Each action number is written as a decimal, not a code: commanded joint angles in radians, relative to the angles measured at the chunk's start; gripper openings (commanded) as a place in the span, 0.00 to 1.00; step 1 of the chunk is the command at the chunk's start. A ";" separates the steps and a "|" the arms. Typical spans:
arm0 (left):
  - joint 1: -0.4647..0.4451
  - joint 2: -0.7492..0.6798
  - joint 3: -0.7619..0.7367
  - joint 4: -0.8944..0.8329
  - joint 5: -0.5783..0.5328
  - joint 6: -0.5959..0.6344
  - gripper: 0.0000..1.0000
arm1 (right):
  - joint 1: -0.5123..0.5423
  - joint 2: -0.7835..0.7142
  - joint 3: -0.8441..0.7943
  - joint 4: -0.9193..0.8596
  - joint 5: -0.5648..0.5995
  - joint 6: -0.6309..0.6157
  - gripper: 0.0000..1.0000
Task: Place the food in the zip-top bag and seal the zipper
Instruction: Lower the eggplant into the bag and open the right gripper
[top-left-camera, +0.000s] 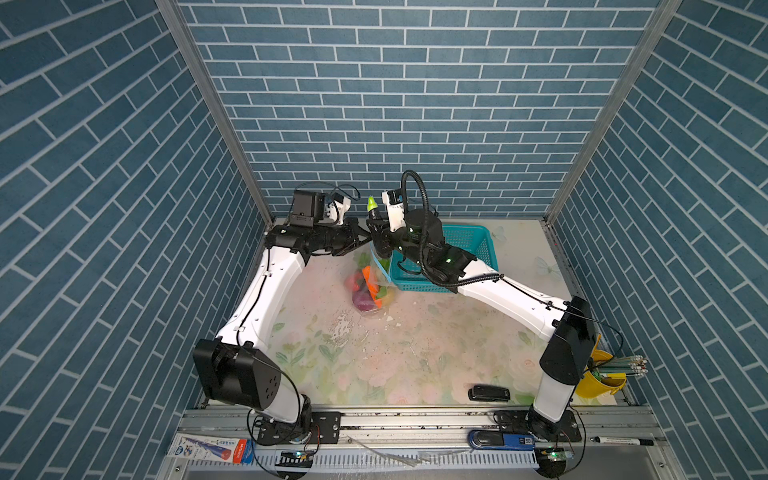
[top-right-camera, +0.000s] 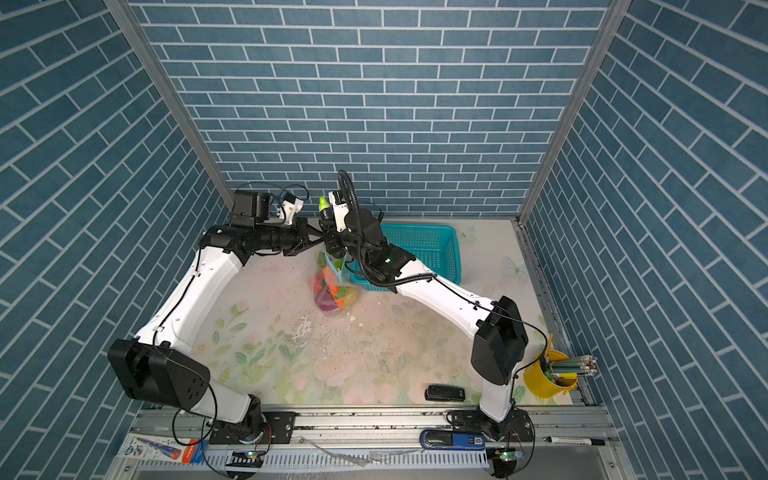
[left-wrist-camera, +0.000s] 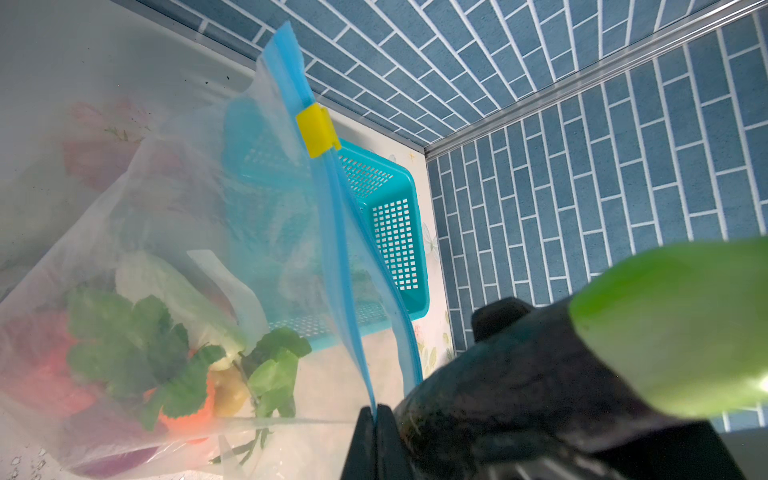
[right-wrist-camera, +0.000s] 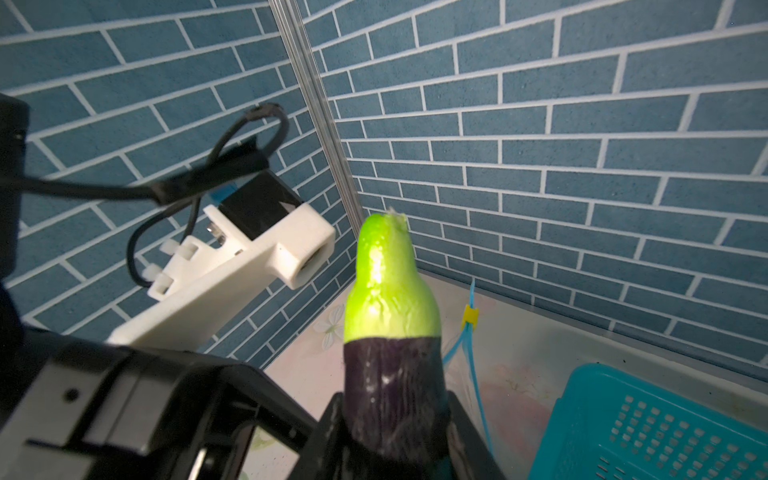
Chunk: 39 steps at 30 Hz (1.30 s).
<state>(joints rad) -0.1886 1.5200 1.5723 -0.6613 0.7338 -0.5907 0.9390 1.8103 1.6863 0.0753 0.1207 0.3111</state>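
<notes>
The clear zip-top bag (top-left-camera: 371, 286) (top-right-camera: 333, 291) (left-wrist-camera: 174, 232) hangs with its bottom on the table, beside the basket. Inside lies food: an orange carrot (top-left-camera: 367, 276), a purple onion (top-left-camera: 363, 302), a red piece (top-left-camera: 354, 282), leafy greens (left-wrist-camera: 124, 340), a white piece (left-wrist-camera: 166, 286) and a yellow potato (left-wrist-camera: 228, 392). My left gripper (top-left-camera: 365, 240) (top-right-camera: 318, 237) (left-wrist-camera: 376, 415) is shut on one side of the blue zipper (left-wrist-camera: 332, 232). The two strips part below the yellow slider (left-wrist-camera: 316, 131). My right gripper (top-left-camera: 377, 226) (right-wrist-camera: 395, 419) is shut on the dark eggplant (top-left-camera: 372, 208) (top-right-camera: 323, 206) (right-wrist-camera: 390, 365) (left-wrist-camera: 540, 374), green tip up, next to the bag's mouth.
A teal perforated basket (top-left-camera: 461, 249) (top-right-camera: 419, 245) (left-wrist-camera: 395, 216) (right-wrist-camera: 665, 432) stands right behind the bag. At the front right are a yellow cup of pencils (top-left-camera: 602, 378) and a black object (top-left-camera: 488, 392). A marker (top-left-camera: 623, 440) and a box (top-left-camera: 212, 451) lie on the front rail.
</notes>
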 joint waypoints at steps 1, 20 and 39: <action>-0.006 -0.030 0.018 -0.007 -0.002 0.014 0.00 | 0.004 -0.009 -0.023 0.011 0.021 0.034 0.29; -0.006 -0.031 0.016 -0.005 -0.004 0.013 0.00 | 0.005 -0.005 -0.017 -0.005 0.028 0.039 0.41; -0.006 -0.033 0.019 -0.011 -0.003 0.018 0.00 | 0.005 -0.072 -0.028 -0.028 0.026 -0.058 0.32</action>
<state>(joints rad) -0.1886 1.5127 1.5723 -0.6621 0.7261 -0.5903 0.9390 1.8034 1.6848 0.0429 0.1352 0.3054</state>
